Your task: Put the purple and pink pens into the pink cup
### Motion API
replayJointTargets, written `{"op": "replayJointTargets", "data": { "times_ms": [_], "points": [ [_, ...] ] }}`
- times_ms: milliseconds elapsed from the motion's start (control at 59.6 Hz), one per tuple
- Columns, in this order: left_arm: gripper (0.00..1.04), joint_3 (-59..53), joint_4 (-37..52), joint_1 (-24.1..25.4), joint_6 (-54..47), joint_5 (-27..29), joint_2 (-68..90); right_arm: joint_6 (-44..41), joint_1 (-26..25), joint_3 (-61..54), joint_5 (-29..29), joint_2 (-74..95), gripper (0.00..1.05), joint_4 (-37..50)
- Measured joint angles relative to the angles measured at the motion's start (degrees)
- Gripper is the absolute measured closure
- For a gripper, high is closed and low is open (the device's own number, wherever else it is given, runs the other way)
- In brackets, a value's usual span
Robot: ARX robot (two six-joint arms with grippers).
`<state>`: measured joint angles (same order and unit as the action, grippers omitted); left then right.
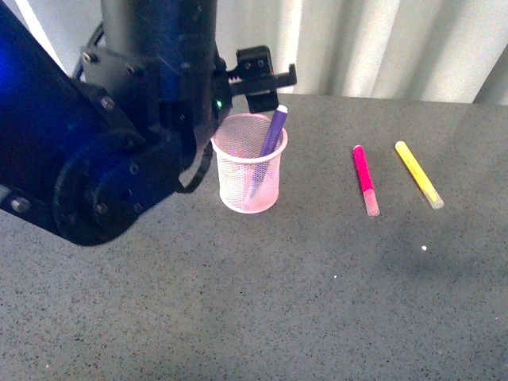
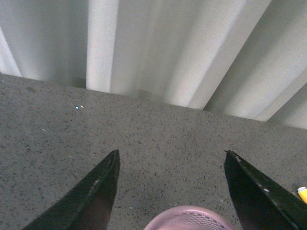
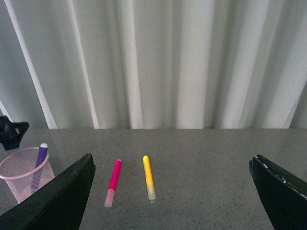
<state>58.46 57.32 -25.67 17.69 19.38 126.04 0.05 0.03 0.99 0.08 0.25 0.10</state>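
purple pen (image 1: 272, 135) leans in pink cup (image 1: 249, 175) | left gripper (image 2: 171, 153) spread, empty, close over rim: may topple cup | right gripper (image 3: 172, 157) spread | pink pen (image 1: 365, 178) near yellow marker (image 1: 418, 173): mix-up risk

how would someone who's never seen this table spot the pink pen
Start at the pink mesh cup on the grey table, which holds the purple pen. To its right two pens lie flat; the pink pen is the one nearer the cup, magenta beside a yellow pen.
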Motion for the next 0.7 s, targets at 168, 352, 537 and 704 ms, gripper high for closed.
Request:
{"op": "replayJointTargets", "data": {
  "times_ms": [168,352,537,704],
  "points": [
    [0.06,-5.75,-20.11,1.90,-7.34,-1.57,-17.18,0.00,0.00,0.00,0.00,0.00,0.07,0.00],
    [0.07,-13.31,-36.83,1.99,-10.56,-6.49,-35.56,0.00,0.00,0.00,-0.13,0.00,0.07,0.00],
    [0.23,-21.53,-14.71,2.75,-14.78,0.81,-33.92,0.00,0.00,0.00,-0.07,0.00,0.07,0.00],
    [0.56,-34.67,2.84,8.17,-16.59,-2.05,-42.05,0.02,0.00,0.00,0.00,0.00,0.07,0.00]
  ]
}}
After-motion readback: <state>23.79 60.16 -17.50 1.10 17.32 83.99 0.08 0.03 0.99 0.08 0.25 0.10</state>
